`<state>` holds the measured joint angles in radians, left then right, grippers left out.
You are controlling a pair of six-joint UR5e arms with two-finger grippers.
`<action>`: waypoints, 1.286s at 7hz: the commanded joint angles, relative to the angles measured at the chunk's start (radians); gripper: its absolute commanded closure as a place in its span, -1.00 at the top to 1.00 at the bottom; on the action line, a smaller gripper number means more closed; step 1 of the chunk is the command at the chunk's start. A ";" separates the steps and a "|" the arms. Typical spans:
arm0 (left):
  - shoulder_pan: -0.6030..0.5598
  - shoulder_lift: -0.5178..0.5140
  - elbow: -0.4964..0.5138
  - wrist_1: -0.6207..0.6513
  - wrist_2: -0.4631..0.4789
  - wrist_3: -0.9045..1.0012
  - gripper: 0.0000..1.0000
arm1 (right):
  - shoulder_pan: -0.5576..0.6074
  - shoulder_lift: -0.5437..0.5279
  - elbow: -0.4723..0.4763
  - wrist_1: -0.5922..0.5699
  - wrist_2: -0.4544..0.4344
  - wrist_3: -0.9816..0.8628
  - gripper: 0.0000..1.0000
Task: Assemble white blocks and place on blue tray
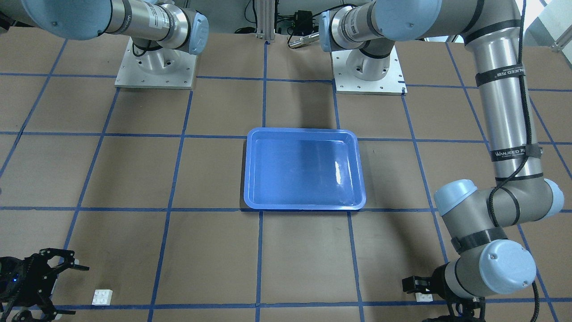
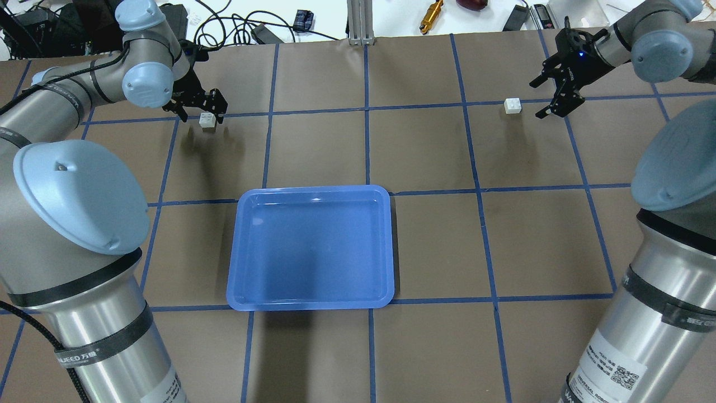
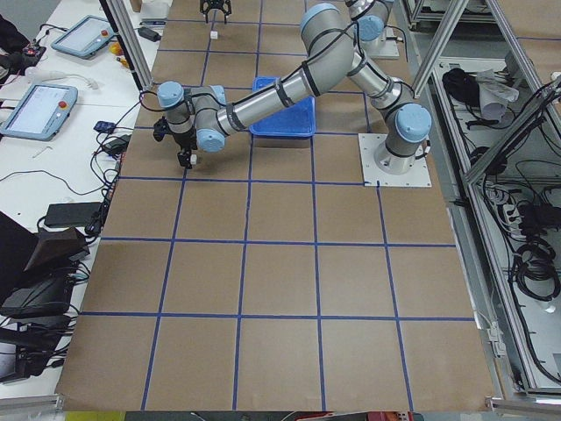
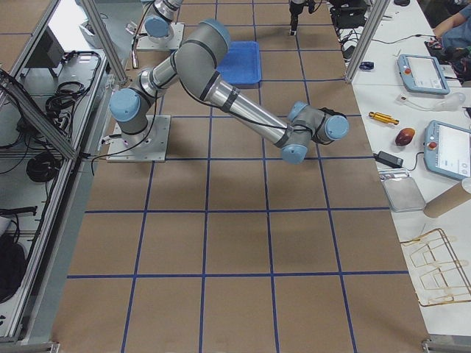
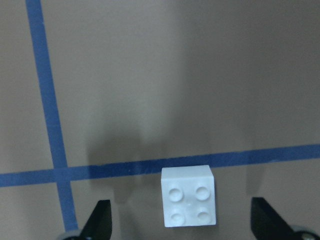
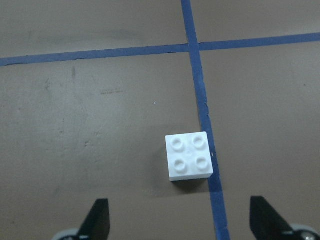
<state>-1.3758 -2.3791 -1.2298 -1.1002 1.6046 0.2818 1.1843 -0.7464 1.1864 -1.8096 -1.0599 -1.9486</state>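
The blue tray (image 2: 310, 305) lies in the middle of the table, with nothing in it; it also shows in the front view (image 1: 304, 206). One white block (image 2: 207, 120) sits on the table at the far left, on a blue tape line. My left gripper (image 2: 202, 112) is open and low over it, with a finger on each side (image 5: 189, 196). The other white block (image 2: 512, 106) sits at the far right. My right gripper (image 2: 541, 99) is open just beside it, and the block (image 6: 189, 155) lies ahead of the fingertips in the right wrist view.
Blue tape lines grid the brown table. The two arm bases (image 1: 155, 67) (image 1: 368, 71) stand behind the tray in the front view. Cables, a brass cylinder (image 2: 432, 10) and small gear lie on the bench past the far edge.
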 commanded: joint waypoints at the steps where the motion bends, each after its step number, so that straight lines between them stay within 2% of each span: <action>1: 0.000 0.000 0.004 0.000 -0.002 0.005 0.72 | 0.024 0.015 -0.004 -0.004 0.006 -0.001 1.00; 3: 0.000 -0.003 0.000 0.000 -0.002 -0.007 -0.10 | 0.031 0.019 -0.027 0.000 0.006 -0.001 0.99; 4: 0.000 -0.002 -0.002 0.000 -0.003 -0.007 -0.32 | 0.031 0.028 -0.028 -0.004 0.006 -0.003 0.94; 5: 0.000 0.000 0.000 0.000 -0.005 -0.007 -0.47 | 0.031 0.030 -0.028 -0.005 0.006 -0.003 0.89; 7: 0.000 0.049 -0.006 -0.016 0.000 -0.012 -0.48 | 0.034 0.036 -0.030 -0.005 0.008 -0.001 0.85; 8: -0.023 0.089 -0.048 -0.030 -0.002 -0.018 -0.48 | 0.037 0.036 -0.030 -0.005 0.006 -0.001 0.62; 9: -0.041 0.148 -0.132 -0.017 -0.005 -0.045 -0.48 | 0.038 0.036 -0.028 -0.002 0.004 0.002 0.49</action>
<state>-1.3957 -2.2935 -1.2829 -1.1209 1.6027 0.2603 1.2202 -0.7109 1.1572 -1.8140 -1.0539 -1.9491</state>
